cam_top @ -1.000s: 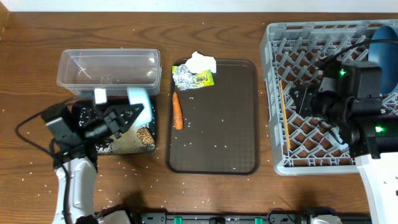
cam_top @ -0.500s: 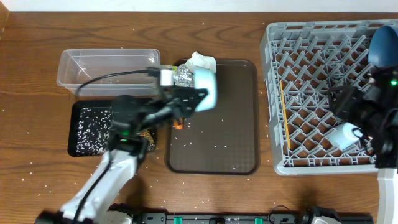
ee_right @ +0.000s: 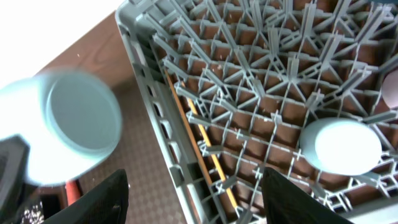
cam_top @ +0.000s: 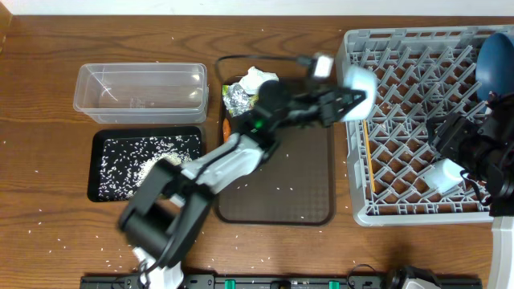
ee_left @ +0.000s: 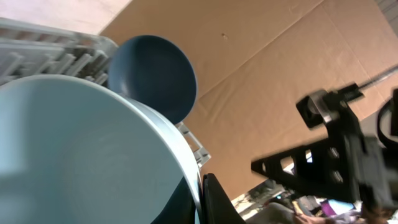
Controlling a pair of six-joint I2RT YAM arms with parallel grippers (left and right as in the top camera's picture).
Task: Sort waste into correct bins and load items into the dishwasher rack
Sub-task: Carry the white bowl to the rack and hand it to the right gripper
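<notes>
My left gripper [cam_top: 347, 95] is shut on the rim of the small light-blue bowl [cam_top: 359, 83] and holds it in the air at the left edge of the grey dishwasher rack [cam_top: 401, 48]. The bowl fills the lower left of the left wrist view [ee_left: 81, 155], with the finger [ee_left: 214, 199] on its rim. It also shows in the right wrist view [ee_right: 68, 127]. My right gripper [cam_top: 454, 138] is open and empty above the rack [ee_right: 196, 205]. In the rack are the white bowl [cam_top: 444, 174], upside down, the dark-blue plate [cam_top: 494, 60] and the chopsticks [cam_top: 367, 148].
The clear tub [cam_top: 140, 87] stands at the back left. The black tray [cam_top: 104, 189] in front of it holds white rice [cam_top: 148, 156]. The brown serving tray [cam_top: 297, 177] holds tissue [cam_top: 259, 78], foil [cam_top: 238, 98], a partly hidden carrot [cam_top: 227, 127] and scattered rice.
My left arm has swung right with the light-blue bowl, from over the black tray to the rack's left edge. My right arm has drawn back to the right, off the white bowl.
</notes>
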